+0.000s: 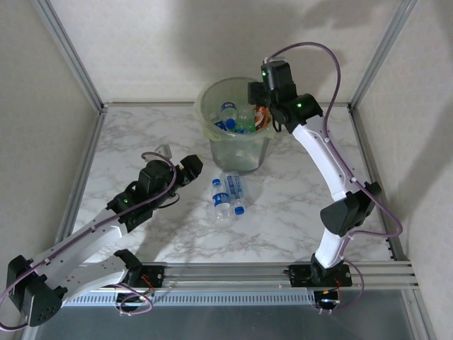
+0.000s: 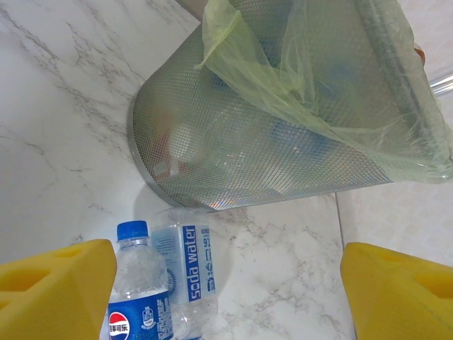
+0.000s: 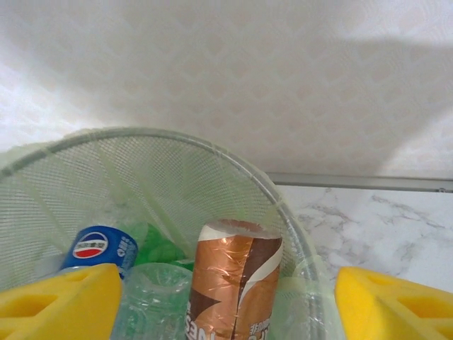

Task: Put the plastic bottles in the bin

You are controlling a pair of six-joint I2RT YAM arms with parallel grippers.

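The bin (image 1: pixel 205 99), a mesh bucket lined with a pale green bag, stands at the back middle of the marble table. It holds blue-labelled and green plastic bottles (image 1: pixel 233 120). My right gripper (image 1: pixel 262 117) hangs over the bin's right rim, open. A copper-brown labelled bottle (image 3: pixel 237 283) stands bottom-up inside the bin (image 3: pixel 177 138), between the yellow fingers (image 3: pixel 60 301) and touching neither. Clear bottles with blue labels (image 1: pixel 228 193) lie in front of the bin. My left gripper (image 1: pixel 194 165) is just left of them, well above the table and open. A Pepsi bottle (image 2: pixel 138 283) and a soda water bottle (image 2: pixel 187 265) lie by its left finger (image 2: pixel 53 290).
Aluminium posts and pale walls enclose the table, and a rail (image 1: pixel 241 273) runs along the near edge. Bare marble (image 1: pixel 304 205) stretches right of the lying bottles.
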